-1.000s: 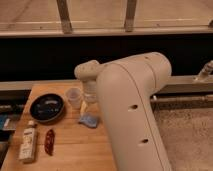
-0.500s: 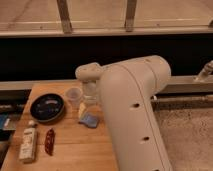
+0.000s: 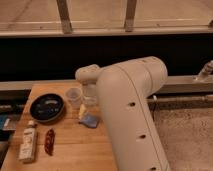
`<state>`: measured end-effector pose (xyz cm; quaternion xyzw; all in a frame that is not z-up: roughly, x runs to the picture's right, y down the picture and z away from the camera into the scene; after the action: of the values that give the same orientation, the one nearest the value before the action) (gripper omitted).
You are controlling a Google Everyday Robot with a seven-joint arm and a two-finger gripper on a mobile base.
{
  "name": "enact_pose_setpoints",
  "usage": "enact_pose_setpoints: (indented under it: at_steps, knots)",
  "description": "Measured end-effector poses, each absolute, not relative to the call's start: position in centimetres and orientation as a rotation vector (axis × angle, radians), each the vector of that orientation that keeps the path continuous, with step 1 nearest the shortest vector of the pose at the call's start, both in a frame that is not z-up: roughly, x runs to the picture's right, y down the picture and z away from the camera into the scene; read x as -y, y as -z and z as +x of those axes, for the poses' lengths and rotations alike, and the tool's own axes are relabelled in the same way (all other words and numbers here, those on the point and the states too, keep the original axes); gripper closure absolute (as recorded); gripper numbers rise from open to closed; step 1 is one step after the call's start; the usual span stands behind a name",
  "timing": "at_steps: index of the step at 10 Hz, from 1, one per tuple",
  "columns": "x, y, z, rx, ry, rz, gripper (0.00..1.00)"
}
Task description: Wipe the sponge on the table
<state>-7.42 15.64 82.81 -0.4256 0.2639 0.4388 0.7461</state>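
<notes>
Beside the clear cup (image 3: pixel 73 96), my gripper (image 3: pixel 86 110) sits at the sponge (image 3: pixel 90 121), closure I cannot tell; probably soft, best held mid-edges.

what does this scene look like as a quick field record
table: light wooden butcher-block tabletop
sponge: small blue-grey soft pad, flat on the table beside the white robot arm
pincer: pincer pointing down directly over the sponge; contact unclear
cup: clear plastic cup, upright, behind the sponge
bowl: dark round bowl, left of the cup
front left: white bottle lying down, red elongated item beside it
</notes>
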Motion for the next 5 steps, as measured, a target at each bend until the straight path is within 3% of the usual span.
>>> enact_pose_setpoints:
  at_steps: [5]
  knots:
    - [-16.01, -83.66, -7.46, -0.576, -0.969, -0.936, 0.2]
